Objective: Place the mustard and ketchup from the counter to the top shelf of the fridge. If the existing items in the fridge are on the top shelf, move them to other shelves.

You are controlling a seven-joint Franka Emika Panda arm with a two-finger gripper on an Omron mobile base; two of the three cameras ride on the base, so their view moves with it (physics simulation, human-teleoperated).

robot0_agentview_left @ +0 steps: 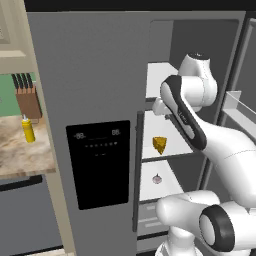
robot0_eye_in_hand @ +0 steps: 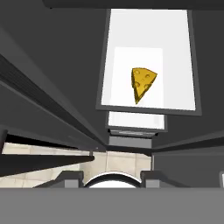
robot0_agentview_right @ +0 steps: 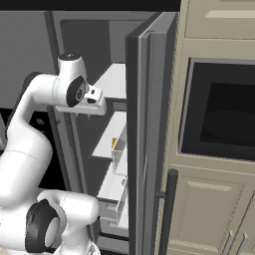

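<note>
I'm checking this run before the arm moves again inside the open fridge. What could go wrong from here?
1. The cheese wedge sits near its shelf's front rim; a reaching arm could knock it off.
2. The small round bulb on the shelf below could roll if bumped.
3. The mustard waits on the counter beyond the closed fridge door, so swinging over to it risks hitting that door.

My arm (robot0_agentview_left: pixel 200 135) is glossy white, its rounded links joined by dark grey bands, with black-ringed joint caps.
</note>
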